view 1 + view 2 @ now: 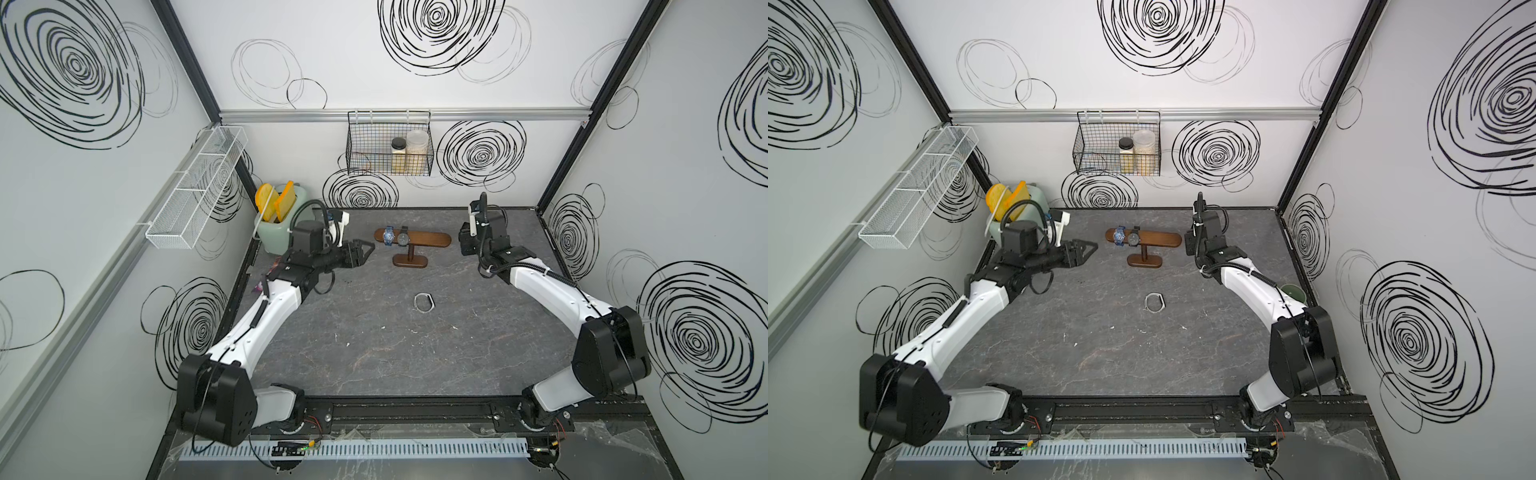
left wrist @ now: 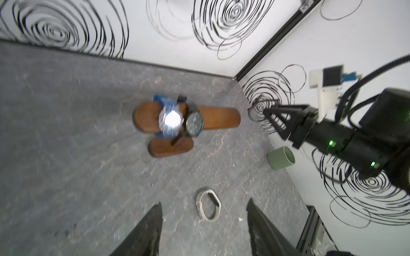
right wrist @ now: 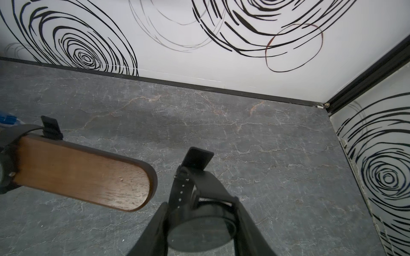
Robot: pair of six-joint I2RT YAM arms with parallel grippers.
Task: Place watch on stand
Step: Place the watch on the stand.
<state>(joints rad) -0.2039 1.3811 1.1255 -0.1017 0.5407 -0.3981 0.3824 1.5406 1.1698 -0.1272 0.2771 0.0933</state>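
Note:
The dark brown stand (image 1: pixel 432 240) (image 1: pixel 1163 240) (image 2: pixel 217 118) (image 3: pixel 84 175) stands at the back middle of the table. A blue watch (image 1: pixel 389 235) (image 2: pixel 170 120) and a dark watch (image 1: pixel 403 238) (image 2: pixel 194 124) sit on the left half of its bar. My right gripper (image 3: pixel 200 202) (image 1: pixel 464 245) is shut on a black watch (image 3: pixel 199 226), just off the bar's bare right end. Left of the bar, my left gripper (image 1: pixel 370 247) (image 2: pixel 205 202) hangs open and empty. A pale grey watch band (image 1: pixel 424 302) (image 2: pixel 208 205) lies on the table nearer the front.
A green bin (image 1: pixel 278 232) with yellow items stands at the back left behind my left arm. A green cup (image 2: pixel 281 158) (image 1: pixel 1292 292) sits by the right wall. A black wire basket (image 1: pixel 388 143) and a white mesh shelf (image 1: pixel 195 187) hang on the walls.

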